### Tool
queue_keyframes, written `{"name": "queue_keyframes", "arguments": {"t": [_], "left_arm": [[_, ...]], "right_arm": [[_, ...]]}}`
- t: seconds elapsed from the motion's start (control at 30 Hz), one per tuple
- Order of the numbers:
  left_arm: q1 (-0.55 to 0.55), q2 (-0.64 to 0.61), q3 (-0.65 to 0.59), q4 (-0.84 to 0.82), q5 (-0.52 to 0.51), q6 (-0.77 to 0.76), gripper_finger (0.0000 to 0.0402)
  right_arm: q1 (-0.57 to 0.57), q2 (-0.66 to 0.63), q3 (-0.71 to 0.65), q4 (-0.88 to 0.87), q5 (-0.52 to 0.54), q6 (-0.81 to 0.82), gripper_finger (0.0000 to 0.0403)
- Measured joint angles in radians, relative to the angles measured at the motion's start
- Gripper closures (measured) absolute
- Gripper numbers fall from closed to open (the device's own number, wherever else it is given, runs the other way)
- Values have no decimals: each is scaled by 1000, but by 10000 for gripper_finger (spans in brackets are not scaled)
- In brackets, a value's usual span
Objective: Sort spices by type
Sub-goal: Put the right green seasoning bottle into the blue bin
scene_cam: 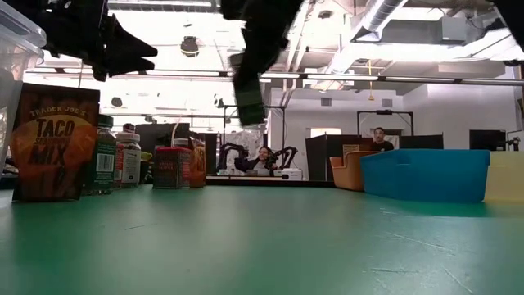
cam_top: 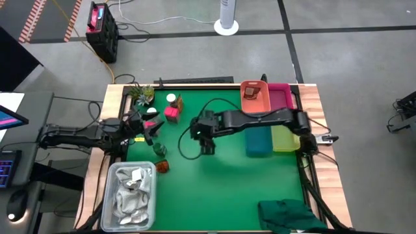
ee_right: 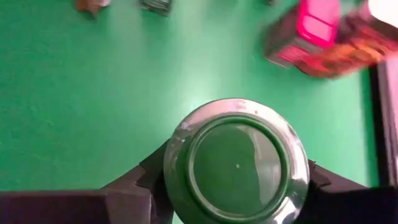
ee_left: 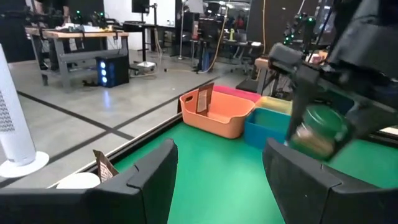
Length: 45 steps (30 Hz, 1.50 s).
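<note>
My right gripper [cam_top: 207,145] hangs over the middle of the green mat, shut on the green-and-silver tin [ee_right: 236,163]; the tin [ee_left: 317,129] also shows in the left wrist view. My left gripper [cam_top: 153,127] is open above the mat's left part, touching nothing. Near it stand the pink-red box [cam_top: 172,114], a white-capped jar [cam_top: 171,99], a dark jar [cam_top: 159,149] and the orange-brown taco mix packet, all on their bases. The low view shows the taco mix packet [scene_cam: 53,141] upright beside more jars [scene_cam: 105,156]. My right gripper pinches the green-and-silver tin between its two fingers [ee_right: 146,179], one on each side of the wall just below the silver rim [ee_right: 177,140]. The fingers come from above, pointing down. The tin [scene_cam: 250,105] is upright and lifted clear of the mat.
An orange bin [cam_top: 255,97], a pink bin [cam_top: 281,96], a blue bin [cam_top: 258,140] and a yellow-green bin [cam_top: 285,138] line the right side. A white bin of rags [cam_top: 133,195] sits near left. A green cloth [cam_top: 292,214] lies near right. A spiky plant [cam_top: 142,94] stands far left.
</note>
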Motion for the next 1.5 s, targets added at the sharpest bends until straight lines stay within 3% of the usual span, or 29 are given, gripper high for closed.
{"name": "queue_keyframes", "arguments": {"t": [0.37,0.57,0.8,1.03,1.27,1.5], "left_arm": [[0,60,1,42,0,-24,175],[0,141,18,85,12,-37,175],[0,288,96,80,50,-94,175],[-7,401,138,126,55,-68,175],[-33,423,138,161,56,-10,175],[-52,414,138,158,56,-10,175]], "right_arm": [[-56,-387,-525,276,43,133,182],[-59,-598,-695,299,154,202,182],[-120,-800,-733,80,314,289,182],[-315,-877,-734,-102,322,343,181],[-444,-894,-738,-114,321,326,181],[-527,-956,-863,-81,315,294,181]]}}
